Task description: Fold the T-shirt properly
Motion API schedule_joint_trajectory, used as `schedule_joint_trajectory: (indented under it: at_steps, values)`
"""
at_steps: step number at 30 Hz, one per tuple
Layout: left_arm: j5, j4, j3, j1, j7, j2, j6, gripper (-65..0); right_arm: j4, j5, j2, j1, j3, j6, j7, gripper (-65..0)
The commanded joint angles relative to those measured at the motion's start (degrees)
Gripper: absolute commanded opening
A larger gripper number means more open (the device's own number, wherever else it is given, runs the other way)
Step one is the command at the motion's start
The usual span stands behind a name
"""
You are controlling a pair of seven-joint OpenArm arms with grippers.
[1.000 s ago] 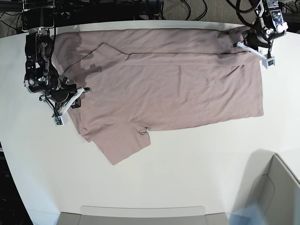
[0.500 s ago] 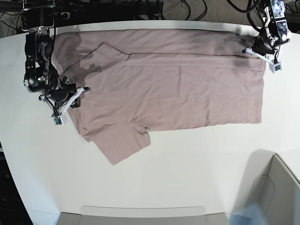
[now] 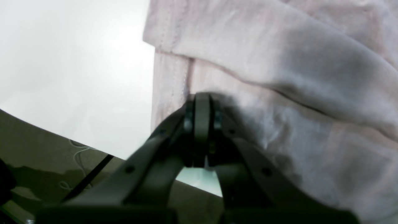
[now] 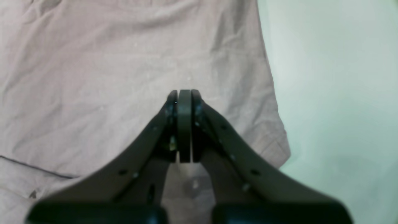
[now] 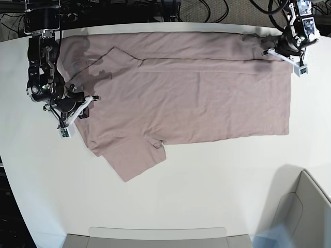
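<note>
Over the last second the left gripper, at the upper right of the base view, has swung along the far hem corner of the T-shirt: first down and in over the cloth, then out toward the edge, now back just above the corner. The bunched fabric there has been drawn flatter and the right hem has squared up. In the left wrist view its jaws are pressed together at the stitched hem; whether a sliver of cloth is pinched between them cannot be told. The right gripper, at the left of the base view, has not moved; it is closed too, resting at the shoulder area, and the right wrist view shows nothing visibly held between its tips.

This reads as smoothing, so the shirt is probably being readied for the next fold; 1 sleeve at lower centre has yet to be turned in.

The T-shirt lies spread across the upper half of the white surface, with 1 long fold already laid along the far side. A pale bin corner sits at lower right, and dark cables run behind the far edge.
</note>
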Motion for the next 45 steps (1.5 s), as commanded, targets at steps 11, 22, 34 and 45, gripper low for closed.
schedule_joint_trajectory:
  at_steps: [11,22,34,45]
  values:
    - [0.7,0.8,-9.0,-1.7,0.0,-1.0,0.2,-65.0,-1.3,0.1,-0.2,1.8,0.2,0.0,2.3,-65.0]
    - [0.5,11.3,-7.9,-5.1,0.0,1.0,0.0,-65.0,-21.5,0.1,-0.2,11.4,-12.2,-0.3,18.7,-65.0]
    - [0.5,11.3,-5.2,-9.2,-0.1,3.6,-0.1,-65.0,-9.5,0.1,1.4,-0.5,-11.8,-0.5,11.4,-65.0]
    - [0.4,11.3,-5.1,-13.3,-0.1,3.6,-0.3,-65.0,1.2,0.1,-1.8,-2.7,0.7,-0.5,8.2,-59.9]
